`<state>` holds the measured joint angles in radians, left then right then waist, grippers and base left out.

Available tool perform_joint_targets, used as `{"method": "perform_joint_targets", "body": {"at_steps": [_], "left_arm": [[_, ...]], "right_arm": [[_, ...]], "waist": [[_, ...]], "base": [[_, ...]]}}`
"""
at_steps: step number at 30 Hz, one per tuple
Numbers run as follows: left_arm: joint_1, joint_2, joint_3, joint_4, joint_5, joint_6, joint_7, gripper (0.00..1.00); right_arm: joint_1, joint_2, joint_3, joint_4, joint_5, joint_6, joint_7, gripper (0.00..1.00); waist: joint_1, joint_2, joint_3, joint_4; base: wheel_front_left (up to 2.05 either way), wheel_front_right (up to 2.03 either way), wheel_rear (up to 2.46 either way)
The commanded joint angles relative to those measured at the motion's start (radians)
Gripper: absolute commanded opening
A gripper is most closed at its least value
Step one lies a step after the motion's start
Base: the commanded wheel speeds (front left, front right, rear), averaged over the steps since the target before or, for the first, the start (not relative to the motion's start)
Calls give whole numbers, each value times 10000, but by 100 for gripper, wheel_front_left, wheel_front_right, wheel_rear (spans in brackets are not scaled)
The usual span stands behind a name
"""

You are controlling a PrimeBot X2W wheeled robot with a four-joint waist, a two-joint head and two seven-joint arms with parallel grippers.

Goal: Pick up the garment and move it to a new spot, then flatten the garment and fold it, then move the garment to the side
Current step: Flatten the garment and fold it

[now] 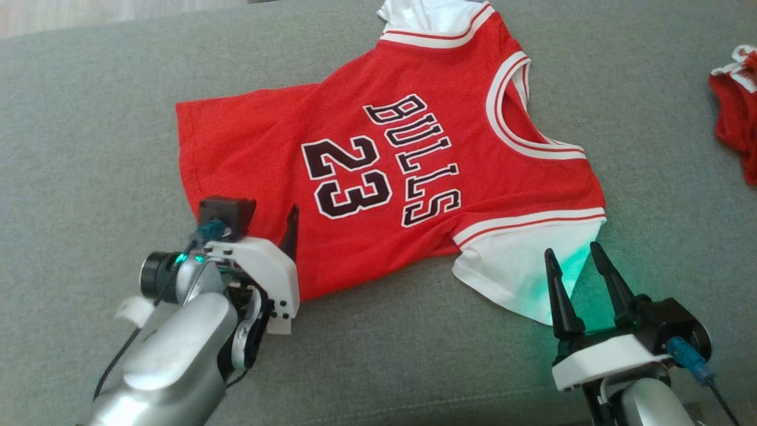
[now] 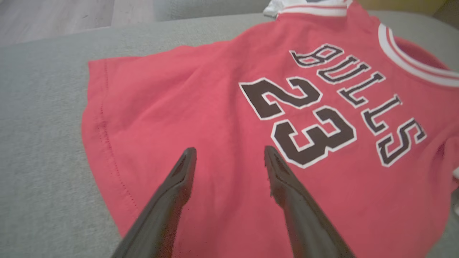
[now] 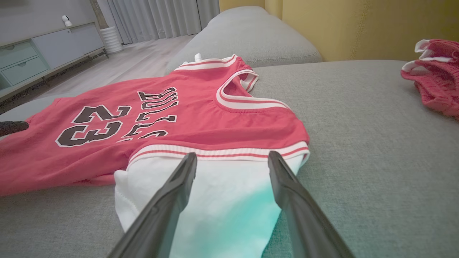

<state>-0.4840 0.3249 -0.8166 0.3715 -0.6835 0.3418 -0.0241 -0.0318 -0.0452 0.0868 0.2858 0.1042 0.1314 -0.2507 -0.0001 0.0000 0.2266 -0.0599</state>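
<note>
Off to my far right on the grey couch sits a 2nd red garment, bunched up w/ white trim, well apart from the jersey; plain grey cushion lies btw the two. Right wrist view, bkgd: pale cabinet w/ drawers, light curtains, wood floor, & a yellow wall behind the couch.

Jersey lies spread across the middle of the couch, print side up, hem toward my left, neck opening toward my right. Red body, black "BULLS" & "23" w/ white outlines, white-and-red striped trim at neck & armholes, white sleeves. Mostly flat, w/ soft wrinkles nr the hem & along the edge closest to me. Far sleeve runs off the top of the head view. Near sleeve points back at me & is tinted green by a light.

Left claw: fingers apart, empty, over the red cloth nr the hem corner closest to me; can't tell if the tips touch it. Right claw: fingers apart too, empty, tips over the near sleeve.
</note>
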Motion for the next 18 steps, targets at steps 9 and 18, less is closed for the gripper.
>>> {"method": "perform_joint_targets", "body": {"at_steps": [9, 18], "left_arm": [[-1229, 341, -8, 748, 489, 102, 528, 100], [-1337, 597, 12, 1188, 390, 5, 719, 0]], "right_arm": [[-348, -51, 357, -234, 101, -7, -111, 100], [-321, -51, 349, -228, 230, -7, -111, 100]], "waist": [[1, 0, 241, -530], [1, 0, 301, -782]], "base": [[0, 0, 0], [0, 0, 0]]}}
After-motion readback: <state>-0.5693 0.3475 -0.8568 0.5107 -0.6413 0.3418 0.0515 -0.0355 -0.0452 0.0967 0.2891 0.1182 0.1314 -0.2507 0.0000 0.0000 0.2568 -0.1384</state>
